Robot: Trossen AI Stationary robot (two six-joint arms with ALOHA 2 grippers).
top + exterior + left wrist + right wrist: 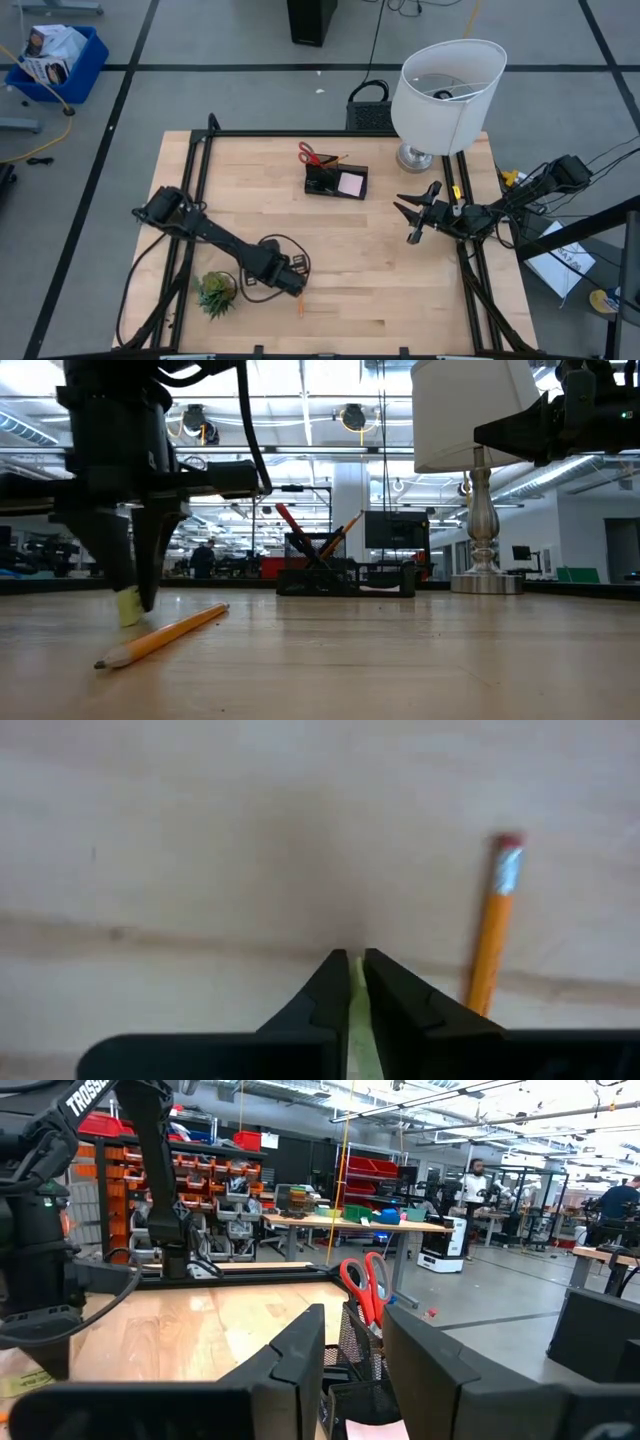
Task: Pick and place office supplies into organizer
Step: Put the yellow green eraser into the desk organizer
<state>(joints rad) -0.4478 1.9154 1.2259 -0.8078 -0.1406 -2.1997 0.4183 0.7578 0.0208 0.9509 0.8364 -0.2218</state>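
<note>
The left gripper [356,970], fingers pressed nearly together and holding a small yellow-green item, hovers just beside the loose pencil [492,925], while the organizer [336,181] waits across the table and the right gripper [418,212] idles spread nearby.

A: Where's the left gripper [298,284]?
B: Low at the table's front, pointing down, fingers [330,990] nearly closed.
A: And the right gripper [414,214]?
B: Raised at the right side, fingers parted.

wood table [400,290], w/ organizer [336,182], lamp [445,95], plant [216,292], pencil [299,305]
</note>
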